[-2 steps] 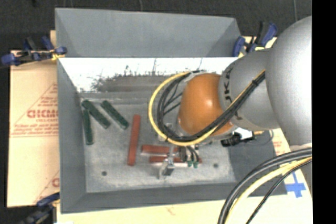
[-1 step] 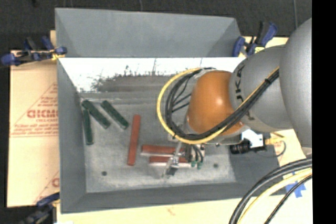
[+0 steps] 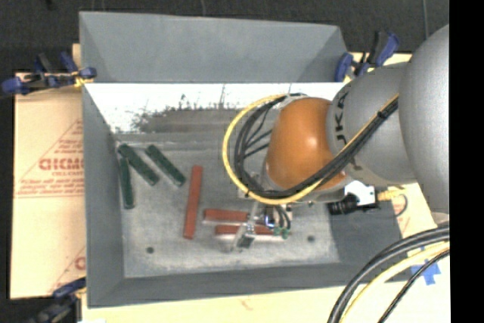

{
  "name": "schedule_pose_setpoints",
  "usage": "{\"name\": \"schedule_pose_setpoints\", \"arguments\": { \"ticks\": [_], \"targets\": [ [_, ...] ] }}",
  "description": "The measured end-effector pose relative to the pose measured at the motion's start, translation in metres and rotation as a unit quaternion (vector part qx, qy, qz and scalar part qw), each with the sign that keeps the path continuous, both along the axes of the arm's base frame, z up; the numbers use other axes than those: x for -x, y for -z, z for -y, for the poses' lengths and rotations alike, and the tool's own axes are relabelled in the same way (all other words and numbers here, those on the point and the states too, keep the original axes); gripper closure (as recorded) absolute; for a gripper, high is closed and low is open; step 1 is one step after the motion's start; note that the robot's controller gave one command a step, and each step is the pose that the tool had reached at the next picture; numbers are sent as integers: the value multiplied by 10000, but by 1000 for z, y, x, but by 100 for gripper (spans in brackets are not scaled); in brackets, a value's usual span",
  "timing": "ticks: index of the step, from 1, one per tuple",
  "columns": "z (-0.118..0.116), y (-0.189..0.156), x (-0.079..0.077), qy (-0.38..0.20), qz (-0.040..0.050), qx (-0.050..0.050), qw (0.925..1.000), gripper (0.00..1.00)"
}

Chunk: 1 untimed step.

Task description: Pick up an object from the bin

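Okay, gripper [image 3: 247, 233] sits low over the floor of the bin [image 3: 208, 49], at about 5 o'clock. The orange wrist cover [image 3: 299, 141] and cables hide most of it. Two short red-brown sticks lie at its tip, side by side and running roughly 9 to 3. These are the upper short stick [image 3: 221, 215] and the lower short stick [image 3: 225, 231], whose right end runs in under the gripper. It looks like contact or near-contact with the lower one, but I can't confirm that. How wide the gripper stands I cannot tell, since the wrist blocks it. Nothing is visibly held.

Doing the step well, as a judgement:
- Centre on one stick only and close across its narrow width, not along its length.
- The pair lies close together, so a skewed descent could wedge between them or shove one off.
- Lift straight up, because a grip near a stick's end may let it swing.

The long red-brown stick [image 3: 194, 202] lies at 10 o'clock from the gripper, running about 12 to 6 and apart from it. The dark green sticks [image 3: 165, 166] lie at 10 o'clock on the floor, well apart.
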<state>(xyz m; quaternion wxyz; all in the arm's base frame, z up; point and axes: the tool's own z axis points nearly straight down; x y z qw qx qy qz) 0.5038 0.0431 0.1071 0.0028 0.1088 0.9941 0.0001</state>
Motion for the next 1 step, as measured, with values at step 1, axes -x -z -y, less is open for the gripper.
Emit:
{"name": "schedule_pose_setpoints", "arguments": {
  "ticks": [1],
  "targets": [
    [11, 26, 14, 478, 23, -42, 9988, 100]
  ]
}}
